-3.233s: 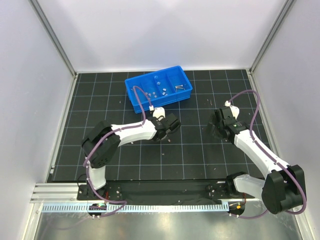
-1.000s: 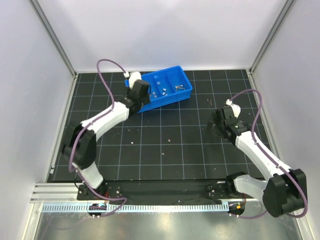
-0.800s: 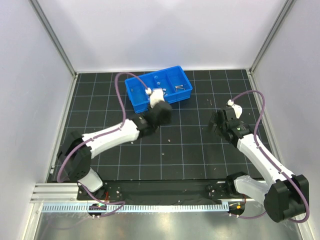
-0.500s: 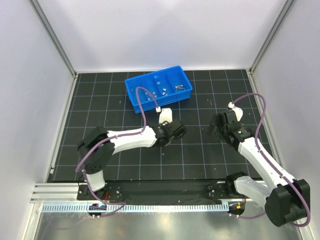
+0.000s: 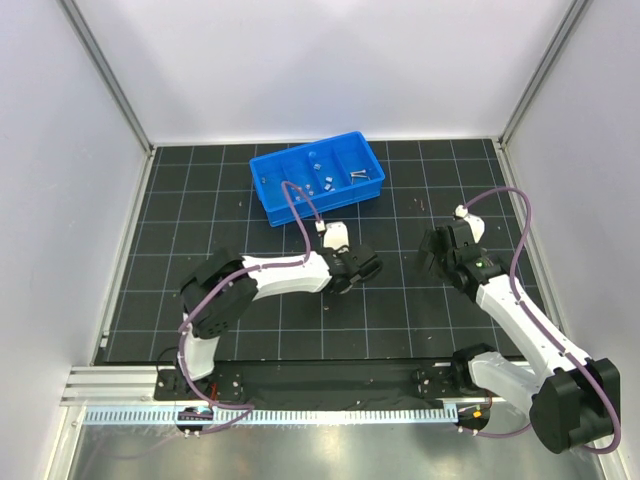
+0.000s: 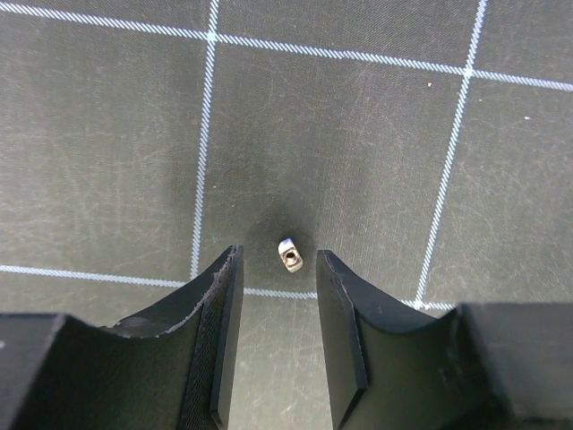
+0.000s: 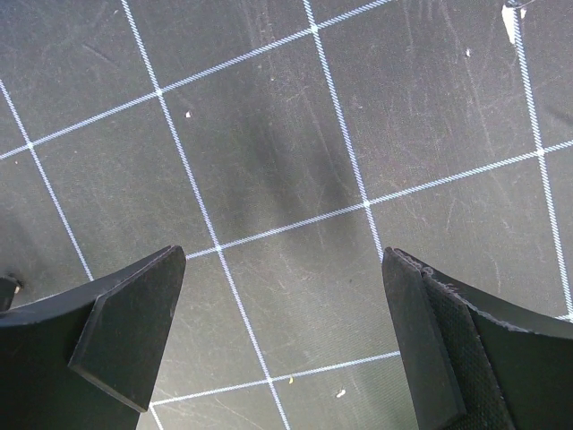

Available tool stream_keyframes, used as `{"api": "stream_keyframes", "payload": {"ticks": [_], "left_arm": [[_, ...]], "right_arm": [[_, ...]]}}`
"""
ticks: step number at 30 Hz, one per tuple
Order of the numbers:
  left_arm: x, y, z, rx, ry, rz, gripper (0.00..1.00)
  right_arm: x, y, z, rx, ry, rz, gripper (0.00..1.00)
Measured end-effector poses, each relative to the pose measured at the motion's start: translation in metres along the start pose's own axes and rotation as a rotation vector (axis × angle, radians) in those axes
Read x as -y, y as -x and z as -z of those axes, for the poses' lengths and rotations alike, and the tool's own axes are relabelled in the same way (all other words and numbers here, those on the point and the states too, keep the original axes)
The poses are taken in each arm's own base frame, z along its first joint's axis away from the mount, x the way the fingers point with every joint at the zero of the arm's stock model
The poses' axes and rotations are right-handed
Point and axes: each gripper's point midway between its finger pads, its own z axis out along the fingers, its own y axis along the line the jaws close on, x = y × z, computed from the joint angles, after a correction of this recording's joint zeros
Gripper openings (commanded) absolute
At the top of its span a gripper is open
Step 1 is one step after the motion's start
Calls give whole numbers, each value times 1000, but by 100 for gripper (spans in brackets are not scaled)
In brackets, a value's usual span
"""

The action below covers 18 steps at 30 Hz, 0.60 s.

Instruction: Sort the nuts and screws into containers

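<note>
Tiny silver loose nut (image 6: 290, 253) lying on the mat (image 6: 107, 134), blue divided tray (image 5: 330, 206) holding nuts (image 5: 324, 183) and screws (image 5: 358, 175)

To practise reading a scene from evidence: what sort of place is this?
Probably a robotics lab test cell: a left arm and a right arm bolted at the edge of a black gridded mat, enclosed by plain white panels, with a blue divided tray on the mat.

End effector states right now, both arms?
Left end effector: open, jaws either side of a nut, not gripping it.
Right end effector: open wide, empty.
</note>
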Motion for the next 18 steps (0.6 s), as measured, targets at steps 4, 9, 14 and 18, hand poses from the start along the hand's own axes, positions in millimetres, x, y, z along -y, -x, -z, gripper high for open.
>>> {"api": "stream_keyframes", "payload": {"ticks": [4, 9, 14, 18], "left_arm": [[0, -5, -6, -7, 13, -6, 37], [1, -6, -9, -13, 23, -15, 34], [1, -7, -9, -17, 31, -19, 26], [-1, -8, -9, -22, 36, -20, 16]], "right_arm": [[0, 0, 0, -1, 1, 0, 100], [0, 0, 0, -2, 3, 0, 100], [0, 0, 0, -2, 2, 0, 99], [0, 0, 0, -1, 2, -3, 100]]}}
